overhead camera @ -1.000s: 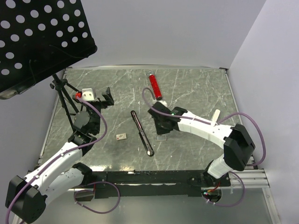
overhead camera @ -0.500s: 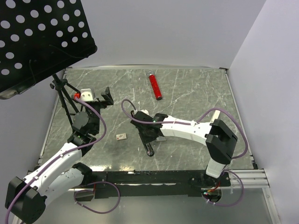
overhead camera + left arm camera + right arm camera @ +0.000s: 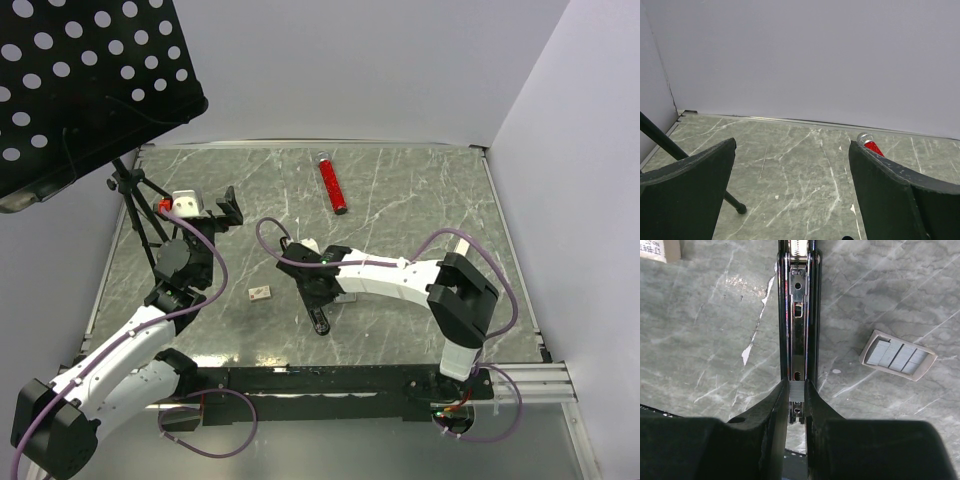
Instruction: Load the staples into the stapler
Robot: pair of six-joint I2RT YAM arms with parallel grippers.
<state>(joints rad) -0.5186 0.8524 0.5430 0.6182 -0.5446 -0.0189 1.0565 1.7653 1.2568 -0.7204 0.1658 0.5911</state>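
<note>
Placement step, judged: right hand [image 3: 796, 389] is pinched shut on the staples [image 3: 796, 391], holding them right over the near end of the stapler [image 3: 798, 340].

How to do it well, my read:
- Keep the strip lined up with the long axis of the chrome channel [image 3: 799, 305]. It looks about centred between the 2 black side rails now, but whether it already touches the channel floor I cannot tell.
- Lower straight, no twist. The channel is barely wider than the strip, so a small tilt could leave it riding on a rail.
- Let go only once the strip sits flat inside, then lift off vertically so the fingers don't drag it out.

Look of the things:
- Staples: tiny flat silver-grey block, mostly hidden by the fingertips.
- Stapler: slim, black, opened out flat on the marbled grey surface [image 3: 715, 340], shiny metal track exposed with a few slots and holes along it.
- More grey strips lie in a beige tray [image 3: 897, 356] just to the right, apart from the stapler.

Left hand [image 3: 790, 195] is wide open, empty, raised well away at the left side, not involved.
</note>
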